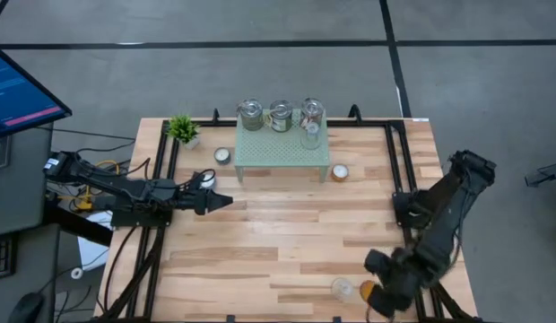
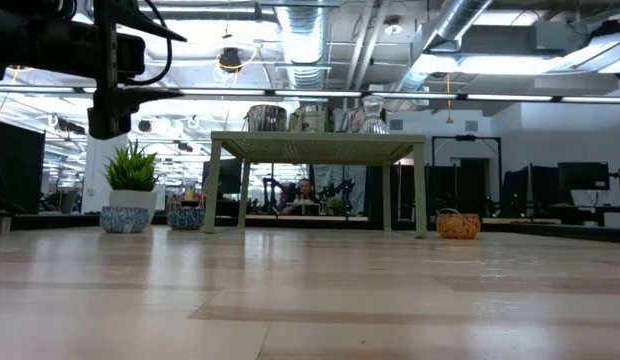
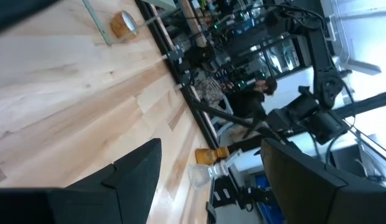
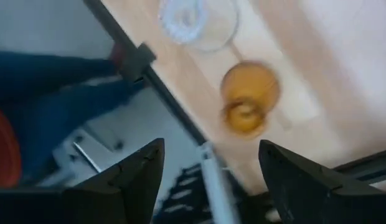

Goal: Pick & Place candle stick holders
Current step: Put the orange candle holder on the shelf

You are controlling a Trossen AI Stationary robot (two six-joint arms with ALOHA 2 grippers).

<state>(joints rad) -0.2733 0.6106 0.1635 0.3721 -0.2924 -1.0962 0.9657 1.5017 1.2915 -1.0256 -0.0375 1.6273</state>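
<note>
Three silvery glass jars [image 1: 279, 115] and a clear glass cup [image 1: 310, 136] stand on the pale green mesh stand [image 1: 282, 152]. A white tealight cup [image 1: 222, 155] and an orange one [image 1: 339, 171] rest on the table beside the stand. A clear glass cup [image 1: 341, 288] and an amber cup [image 1: 366, 290] stand at the near edge. My right gripper [image 4: 208, 180] is open well above them; the amber cup [image 4: 246, 99] lies ahead of its fingers, untouched. My left gripper [image 1: 220, 202] hovers open and empty over the table's left part.
A small green potted plant [image 1: 182, 128] stands at the far left corner. A black frame rail [image 1: 403, 161] runs along the table's right side, and the near edge is under my right gripper. Bare wood [image 1: 278, 233] lies between the two arms.
</note>
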